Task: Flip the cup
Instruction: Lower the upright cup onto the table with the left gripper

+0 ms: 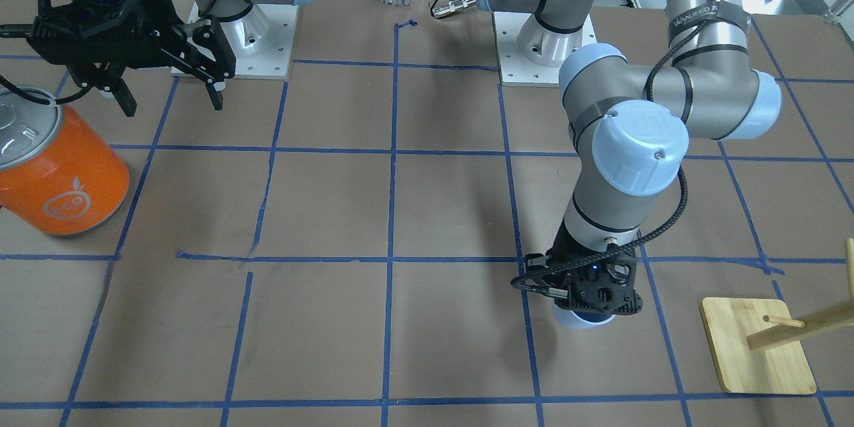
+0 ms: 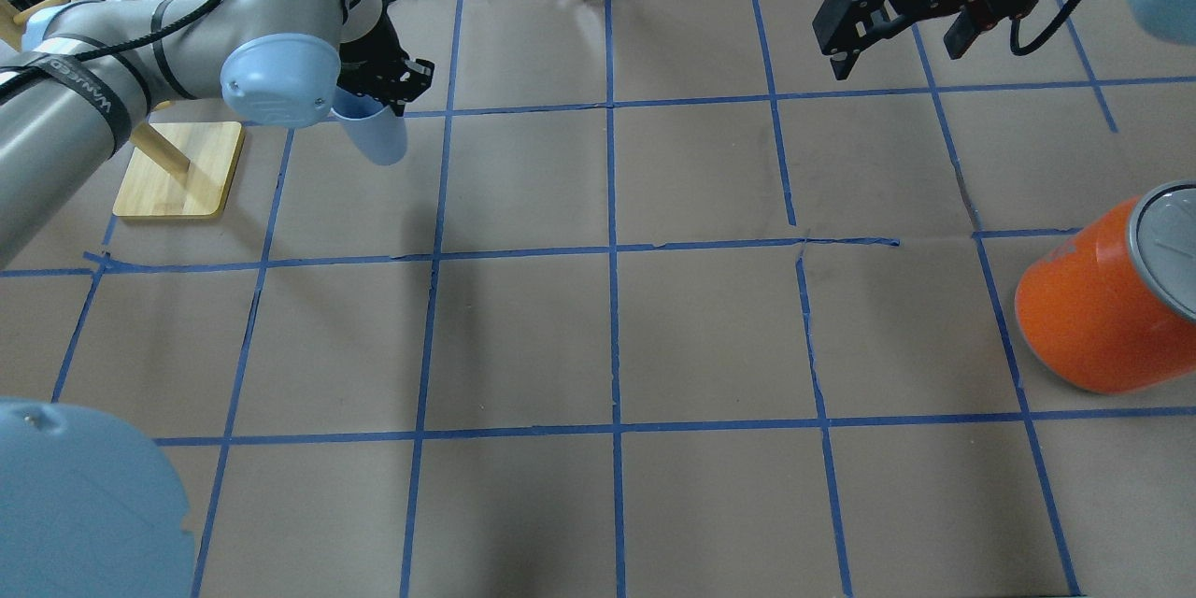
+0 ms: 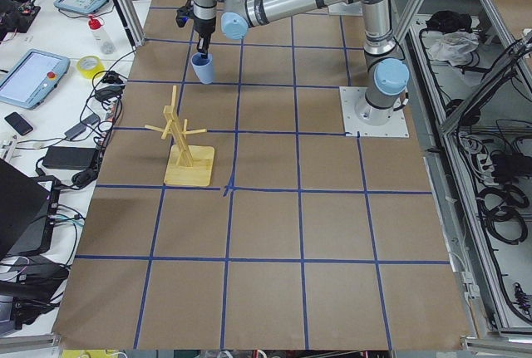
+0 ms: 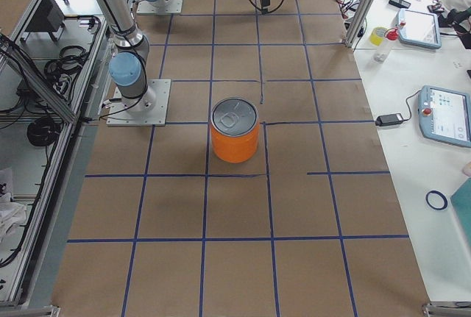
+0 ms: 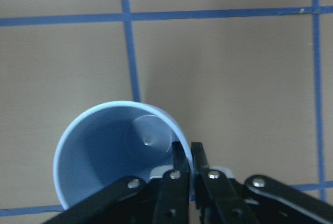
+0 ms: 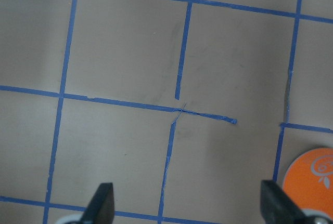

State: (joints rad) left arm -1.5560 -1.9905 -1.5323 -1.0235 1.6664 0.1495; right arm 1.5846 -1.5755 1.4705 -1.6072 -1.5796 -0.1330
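A black strap [image 2: 84, 98] round the left arm carries white lettering that seems to begin "WANEED". Just right of the wooden stand [image 2: 177, 173], the left end effector [image 5: 187, 154] is clenched on the cup [image 5: 104, 151], pinching its wall at the rim with one finger inside and one outside. The cup is mouth up over a blue tape line on the worktop [image 2: 710, 336]; it is held clear of the paper. Further right, the right end effector [image 6: 188, 211] hangs released, fingers wide apart, grasping nothing. At far right the orange can [image 2: 1089, 318] bears a white fruit emblem, its wording unreadable.
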